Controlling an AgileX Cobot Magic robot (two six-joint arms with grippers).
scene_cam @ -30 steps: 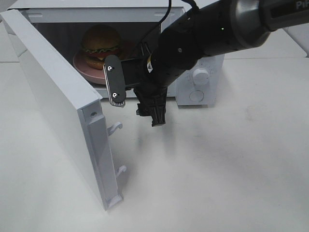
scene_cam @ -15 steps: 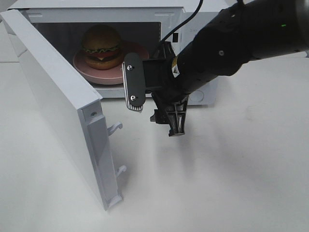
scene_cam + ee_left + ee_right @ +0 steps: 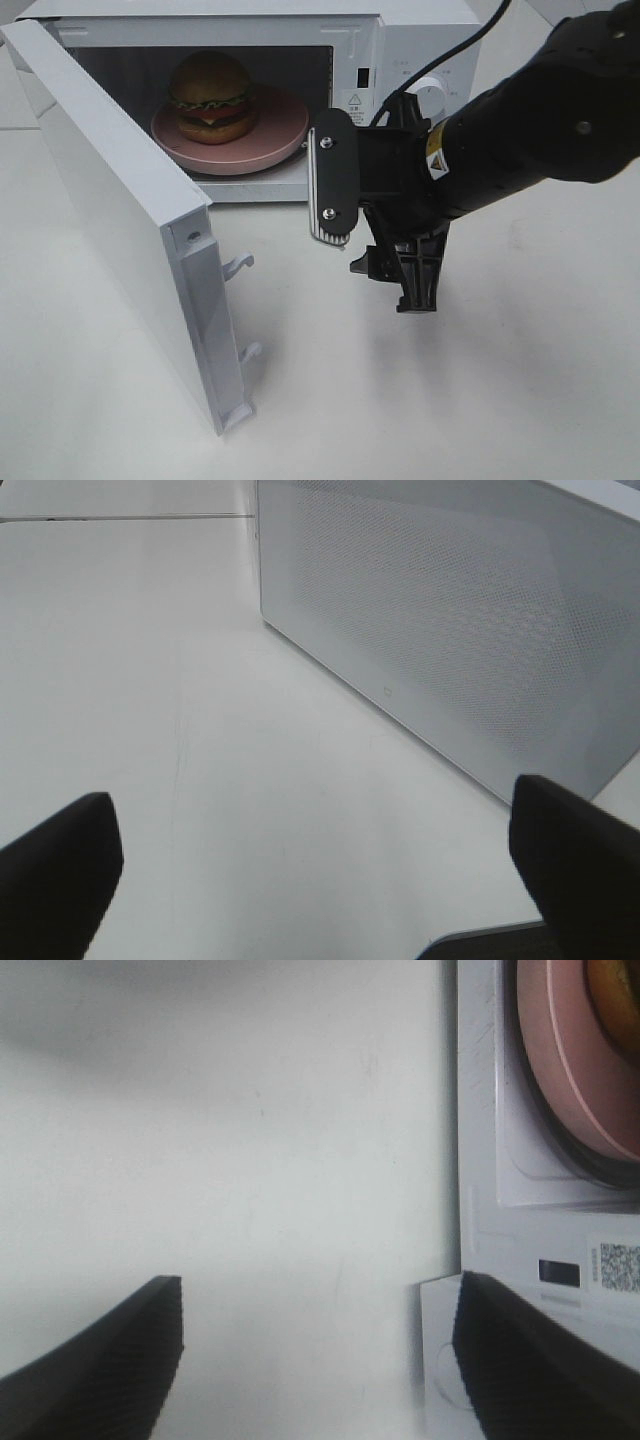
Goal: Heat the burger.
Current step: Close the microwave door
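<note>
Pink plate carries the burger inside the microwave (door wide open); right jaws, open and empty, have backed out over the bench, so door-closing likely follows. Left jaws open too.

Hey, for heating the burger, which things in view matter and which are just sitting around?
Job: burger, pink plate under it, microwave, its open door, right tool.
Just there: white table, left tool, open and empty.

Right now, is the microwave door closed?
No, the door stands wide open, and the burger on its pink plate shows inside the microwave.
</note>
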